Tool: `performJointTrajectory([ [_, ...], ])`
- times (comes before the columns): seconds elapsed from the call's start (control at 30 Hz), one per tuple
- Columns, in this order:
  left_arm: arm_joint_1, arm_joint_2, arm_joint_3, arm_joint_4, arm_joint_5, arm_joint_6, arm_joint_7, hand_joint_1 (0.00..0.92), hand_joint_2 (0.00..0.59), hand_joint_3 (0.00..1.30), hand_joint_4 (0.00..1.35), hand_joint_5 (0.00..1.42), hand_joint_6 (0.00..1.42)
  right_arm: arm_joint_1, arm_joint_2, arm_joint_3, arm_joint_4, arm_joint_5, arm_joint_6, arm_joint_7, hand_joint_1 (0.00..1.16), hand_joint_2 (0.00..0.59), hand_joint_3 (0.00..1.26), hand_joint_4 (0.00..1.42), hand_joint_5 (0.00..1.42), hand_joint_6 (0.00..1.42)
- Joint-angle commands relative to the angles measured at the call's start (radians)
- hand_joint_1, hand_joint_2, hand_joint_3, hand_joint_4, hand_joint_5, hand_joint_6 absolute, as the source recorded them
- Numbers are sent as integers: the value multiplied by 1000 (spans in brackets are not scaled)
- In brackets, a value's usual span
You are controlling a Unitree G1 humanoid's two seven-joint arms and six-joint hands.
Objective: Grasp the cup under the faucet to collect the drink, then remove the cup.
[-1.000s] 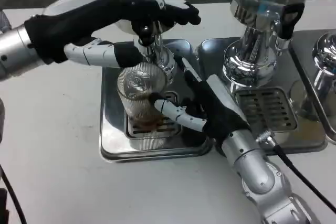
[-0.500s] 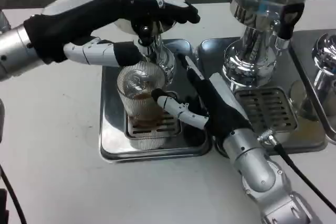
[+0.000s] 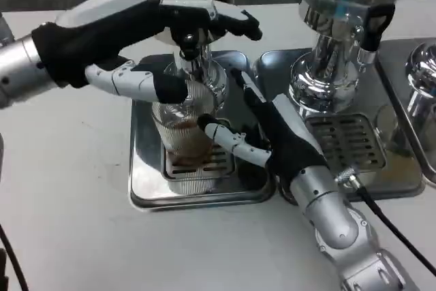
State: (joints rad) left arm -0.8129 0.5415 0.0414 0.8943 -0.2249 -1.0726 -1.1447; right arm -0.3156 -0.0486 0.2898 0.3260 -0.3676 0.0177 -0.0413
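- The brown drink in our cup has risen, so filling is under way.
- The cup stands on the drip tray under the faucet.
- Our right robot hand is open beside the cup.
- Our left robot hand rests spread over the faucet, about as high as before.

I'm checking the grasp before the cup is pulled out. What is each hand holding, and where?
The right hand holds nothing, open beside the ribbed glass cup. The left hand rests on the faucet lever, gripping nothing else.
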Motion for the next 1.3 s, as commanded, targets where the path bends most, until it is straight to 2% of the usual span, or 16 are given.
performJointTrajectory([
  [0.03, 23, 18, -28, -1, 41, -45, 21, 0, 92, 294, 190, 228, 292, 0, -1, -9, -14, -1, -11, -13, 404, 235, 0, 0, 0, 0],
  [0.63, 22, 27, -28, 13, 49, -75, 84, 0, 92, 294, 190, 228, 292, 6, 1, -15, -19, -2, -11, -21, 404, 235, 0, 0, 0, 0],
  [0.97, 15, 10, 50, 20, -33, -79, 171, 0, 95, 252, 169, 228, 291, 14, 0, -19, -31, 1, -11, -31, 392, 241, 0, 0, 0, 0],
  [1.3, 21, 27, 117, 17, -74, -20, 210, 0, 97, 251, 159, 218, 293, 12, 1, -23, -28, 5, -14, -31, 387, 242, 0, 0, 0, 0],
])
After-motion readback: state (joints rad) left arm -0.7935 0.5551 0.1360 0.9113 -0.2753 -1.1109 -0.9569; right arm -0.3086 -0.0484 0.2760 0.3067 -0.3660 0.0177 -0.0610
